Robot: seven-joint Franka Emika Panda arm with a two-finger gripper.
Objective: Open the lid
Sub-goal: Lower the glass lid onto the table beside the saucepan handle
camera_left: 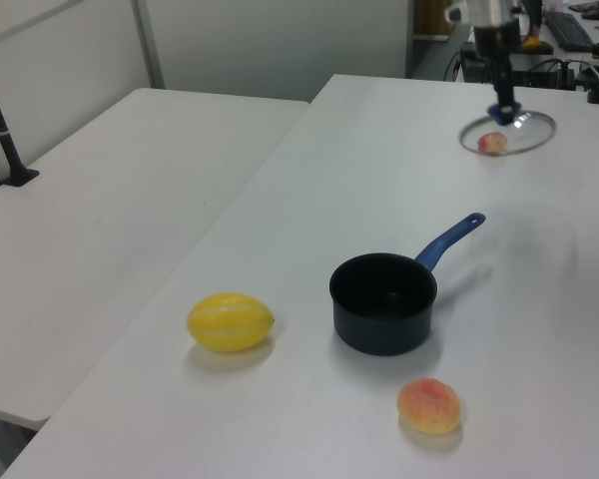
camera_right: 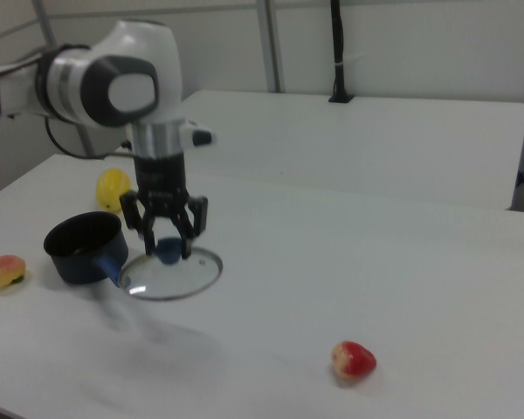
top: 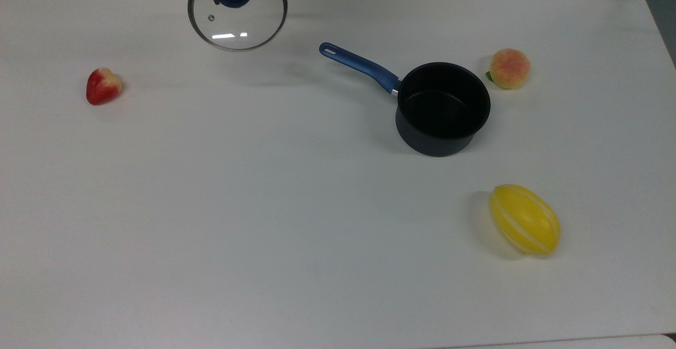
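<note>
Gripper clamped on blue knob of round clear glass lid — apparently held above white counter, well left of dark saucepan.

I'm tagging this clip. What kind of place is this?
Probably a robotics lab, not a kitchen: bare white tables, a robot hand holding a glass lid, toy-like fruit such as a strawberry.

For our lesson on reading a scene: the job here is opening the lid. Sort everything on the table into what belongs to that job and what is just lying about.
Belongs to the job:
- lid, held by its blue knob
- gripper, shut on the knob
- saucepan, now uncovered

Just lying about:
- strawberry
- peach
- yellow melon
</note>
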